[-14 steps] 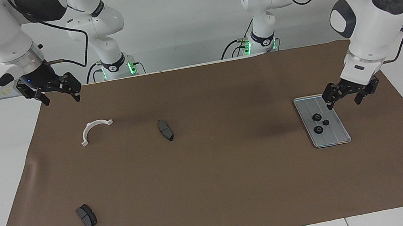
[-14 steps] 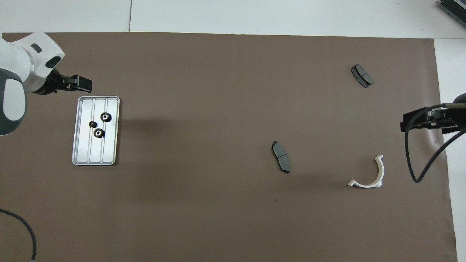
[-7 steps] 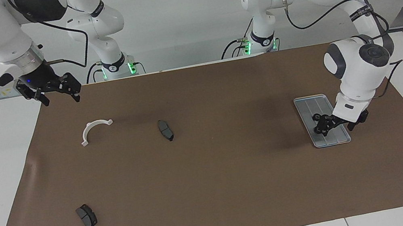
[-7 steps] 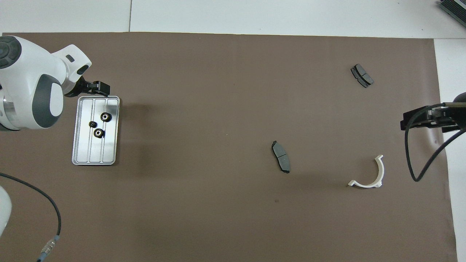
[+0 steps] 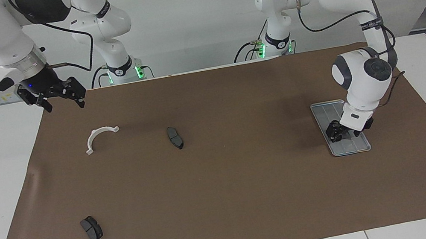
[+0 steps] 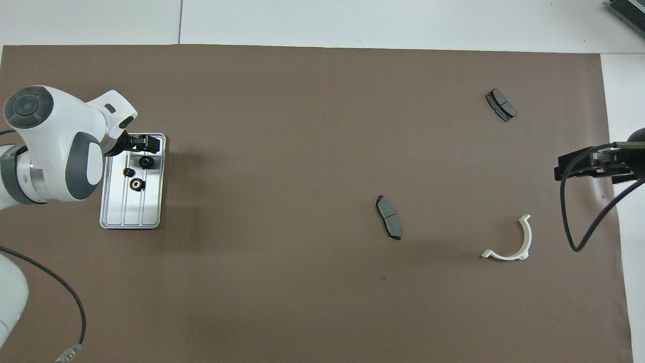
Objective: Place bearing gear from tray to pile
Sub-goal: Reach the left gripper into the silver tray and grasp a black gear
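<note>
Left end effector [image 5: 338, 132] low over tray [image 6: 113, 220], fingers spread to straddle a bearing gear [image 6: 146, 162]; right end effector [image 5: 52, 95], spread, waits above desk edge near white bracket [image 5: 100, 137]

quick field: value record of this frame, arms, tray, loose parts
left gripper: low over the tray, among the gears
gears in tray: three small dark ones; farthest gear sits at the gripper
right gripper: open, waiting above the mat's edge at the right arm's end
white half-ring bracket: on mat, nearest the right gripper
brake pads: one toward mid-mat, one farthest from the robots
gear moved to pile: not yet
</note>
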`<state>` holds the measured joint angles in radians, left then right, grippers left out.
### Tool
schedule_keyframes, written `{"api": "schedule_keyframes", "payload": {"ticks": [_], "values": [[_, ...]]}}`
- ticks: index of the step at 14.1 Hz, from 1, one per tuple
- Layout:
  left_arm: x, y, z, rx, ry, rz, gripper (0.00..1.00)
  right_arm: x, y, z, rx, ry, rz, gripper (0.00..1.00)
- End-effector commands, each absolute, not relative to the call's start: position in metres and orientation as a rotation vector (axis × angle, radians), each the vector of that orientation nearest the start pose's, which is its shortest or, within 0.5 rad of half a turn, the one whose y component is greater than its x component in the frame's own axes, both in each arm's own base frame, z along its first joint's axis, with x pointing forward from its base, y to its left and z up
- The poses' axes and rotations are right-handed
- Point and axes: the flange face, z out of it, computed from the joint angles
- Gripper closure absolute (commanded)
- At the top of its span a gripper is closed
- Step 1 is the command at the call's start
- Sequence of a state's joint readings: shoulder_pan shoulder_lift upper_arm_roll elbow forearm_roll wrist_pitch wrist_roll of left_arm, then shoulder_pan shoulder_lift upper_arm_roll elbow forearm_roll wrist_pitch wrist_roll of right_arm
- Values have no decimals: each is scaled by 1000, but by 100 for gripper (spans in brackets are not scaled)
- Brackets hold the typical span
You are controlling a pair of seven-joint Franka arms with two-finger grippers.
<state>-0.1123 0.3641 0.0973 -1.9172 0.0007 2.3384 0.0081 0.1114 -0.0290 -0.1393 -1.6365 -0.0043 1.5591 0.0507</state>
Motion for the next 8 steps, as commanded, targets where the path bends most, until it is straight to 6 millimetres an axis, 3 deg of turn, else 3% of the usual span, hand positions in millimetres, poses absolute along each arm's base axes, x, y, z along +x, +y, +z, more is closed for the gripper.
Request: {"api": "schedule_keyframes", "payload": {"ticks": [1,5,8], "values": [[616,-13,318,-3118,8,-111,13,539,-17,608,-3116,149,54,0],[616,-13,318,-3121,3,-113,37,539,-16,609,-3117,146,49,0],[616,-18,316,-3129,1,-111,42,539,-16,609,-3117,144,52,0]]}}
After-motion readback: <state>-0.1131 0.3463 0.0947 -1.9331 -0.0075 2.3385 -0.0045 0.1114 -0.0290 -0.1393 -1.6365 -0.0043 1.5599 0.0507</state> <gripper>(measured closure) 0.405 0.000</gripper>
